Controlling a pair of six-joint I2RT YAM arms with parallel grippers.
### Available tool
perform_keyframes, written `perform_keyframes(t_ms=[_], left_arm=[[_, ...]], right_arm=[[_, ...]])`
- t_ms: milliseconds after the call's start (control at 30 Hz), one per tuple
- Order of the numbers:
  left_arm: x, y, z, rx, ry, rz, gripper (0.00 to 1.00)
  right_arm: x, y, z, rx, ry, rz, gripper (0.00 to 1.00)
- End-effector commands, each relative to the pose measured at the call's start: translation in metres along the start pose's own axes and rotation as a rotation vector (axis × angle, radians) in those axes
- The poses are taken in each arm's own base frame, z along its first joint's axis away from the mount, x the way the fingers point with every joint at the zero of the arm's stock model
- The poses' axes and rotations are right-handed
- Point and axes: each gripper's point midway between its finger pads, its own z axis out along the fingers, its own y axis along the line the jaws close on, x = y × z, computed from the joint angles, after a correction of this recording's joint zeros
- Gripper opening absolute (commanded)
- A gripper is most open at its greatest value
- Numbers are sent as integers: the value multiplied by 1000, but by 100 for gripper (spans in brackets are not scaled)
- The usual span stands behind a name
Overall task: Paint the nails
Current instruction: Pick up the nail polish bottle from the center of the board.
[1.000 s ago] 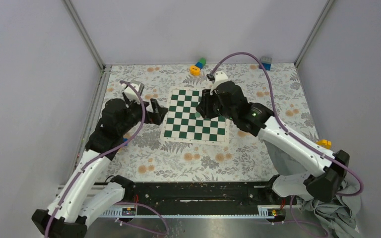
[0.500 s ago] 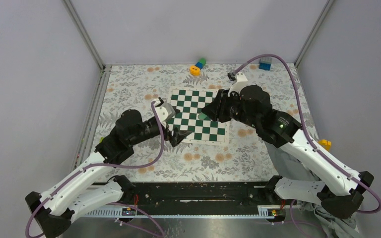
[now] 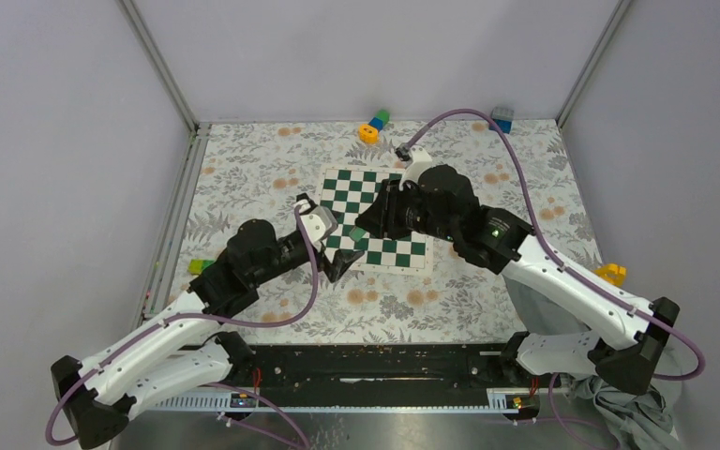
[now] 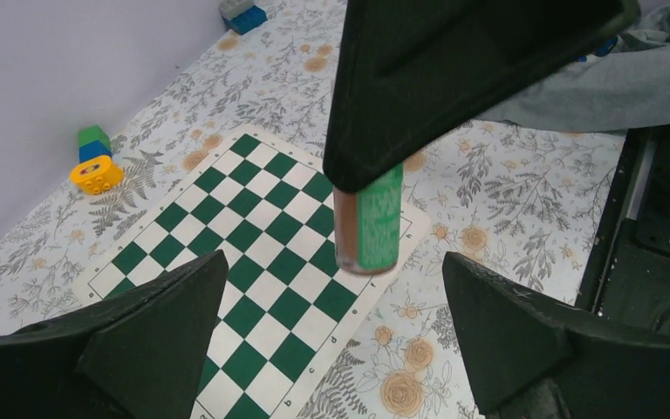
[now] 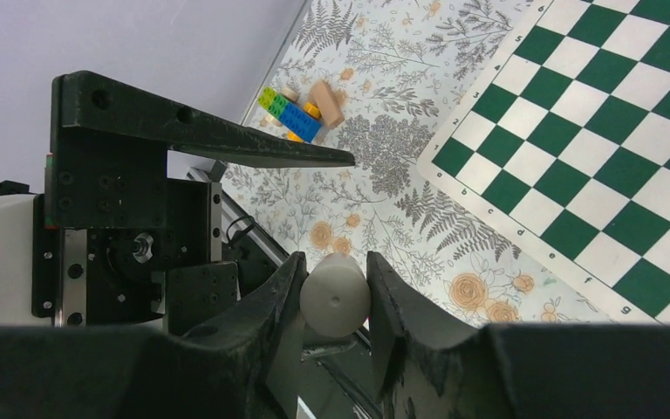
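No hand or nails show in any view. My right gripper is shut on the white cap of a small bottle with a green label and reddish-brown contents. It holds the bottle in the air over the middle of the green-and-white chessboard. My left gripper is open and empty just left of the bottle. In the left wrist view the bottle hangs between and beyond the spread left fingers. The bottle shows as a green spot in the top view.
The chessboard lies on a flowered cloth. Toy blocks sit at the back wall, the back right corner and the left edge. A yellow piece and grey fabric lie at the right.
My left gripper swung from the board's left side to over its left part, just left of the bottle. My right gripper shifted slightly left and nearer, still holding the bottle.
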Motion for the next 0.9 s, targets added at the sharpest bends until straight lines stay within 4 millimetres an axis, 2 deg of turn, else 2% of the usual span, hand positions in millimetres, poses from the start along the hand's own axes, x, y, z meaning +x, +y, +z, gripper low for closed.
perform_keyframes(t_ms=[0,33,167,300,700,867], left_arm=[[-24,12,5,-63,-87,-9,99],[-24,12,5,-66,-90,-12,98],[-22,10,7,-52,-82,-16,81],[-20,12,9,-61,-69,-22,74],[-19,22,9,-117,-62,-45,65],[-21,20,9,-113,-70,-55,56]], right_arm=[[-23,34,-2,-98,-61,7,0],[-22,36,0,-105,-56,8,0],[-22,39,3,-108,-56,11,0],[-26,40,3,-106,-66,11,0],[-23,42,13,-113,-39,12,0],[-21,43,14,-116,-30,14,0]])
